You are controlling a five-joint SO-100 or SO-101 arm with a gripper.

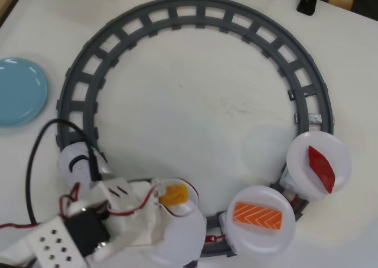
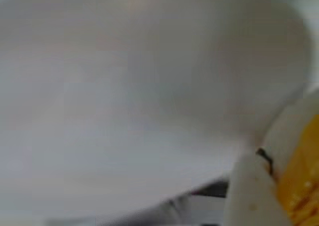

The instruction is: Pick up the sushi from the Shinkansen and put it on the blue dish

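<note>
The yellow-orange sushi (image 1: 175,195) sits at the tip of my white gripper (image 1: 172,198), over the first white plate (image 1: 177,235) behind the Shinkansen. The jaws look closed on it. The Shinkansen's rounded white nose (image 1: 74,160) shows at the lower left of the track, partly under my arm. In the wrist view the sushi (image 2: 299,186) is a blurred yellow patch at the lower right against a white finger (image 2: 249,196), with the white plate (image 2: 149,86) filling the frame. The blue dish (image 1: 18,91) lies at the left edge, outside the track.
A grey circular track (image 1: 201,17) rings the table's middle. Two more white plates ride on it at the lower right, one with an orange striped salmon piece (image 1: 258,216), one with a dark red pointed piece (image 1: 321,167). A black cable (image 1: 35,156) loops between the dish and my arm.
</note>
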